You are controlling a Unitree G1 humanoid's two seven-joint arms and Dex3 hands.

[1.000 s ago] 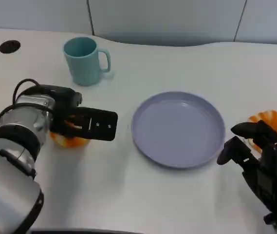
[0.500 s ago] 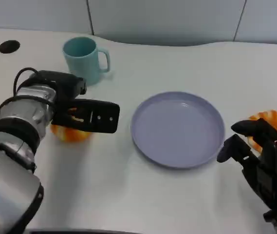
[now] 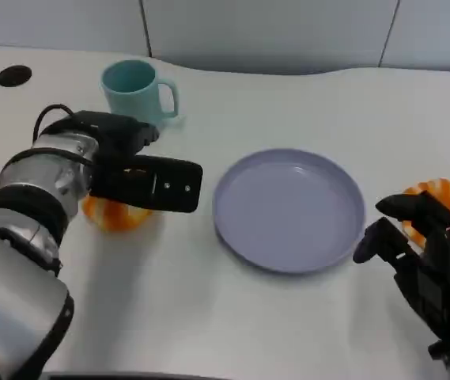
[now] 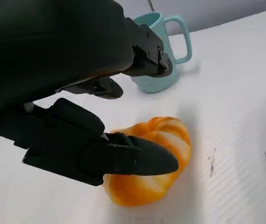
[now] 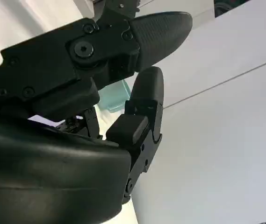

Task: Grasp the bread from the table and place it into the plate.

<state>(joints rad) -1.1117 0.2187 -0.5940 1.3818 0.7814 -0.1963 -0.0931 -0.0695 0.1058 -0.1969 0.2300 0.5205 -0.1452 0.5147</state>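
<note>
Glossy orange bread [image 4: 149, 161], matt lilac plate [image 3: 289, 207], smooth white table [image 3: 288, 332].

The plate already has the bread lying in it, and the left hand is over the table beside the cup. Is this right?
Not quite. The plate holds nothing in the head view. The bread lies on the table, under the fingers of the left hand; the left wrist view shows it there. The rest is right: that hand is over the table beside the cup.
</note>
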